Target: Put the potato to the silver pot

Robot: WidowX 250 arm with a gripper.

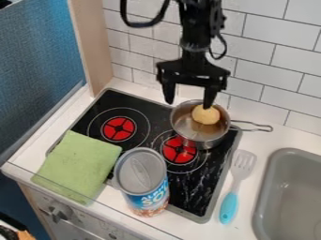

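Black and spread wide, the hand [188,102] hung at the far rim of the pot [213,142], the potato [205,115] inside, so we judged it best to rise slowly, straight up, lest a fingertip nudge it.

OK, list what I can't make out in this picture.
All in the camera view:
- Whether one fingertip of the gripper touches the potato: they overlap along the line of sight.
- The floor of the silver pot right under the potato: hidden by the potato.
- The stovetop corner under the green cloth: covered by it.
- The back of the can: turned away.
- The rest of the sink: cut off by the picture's edge.
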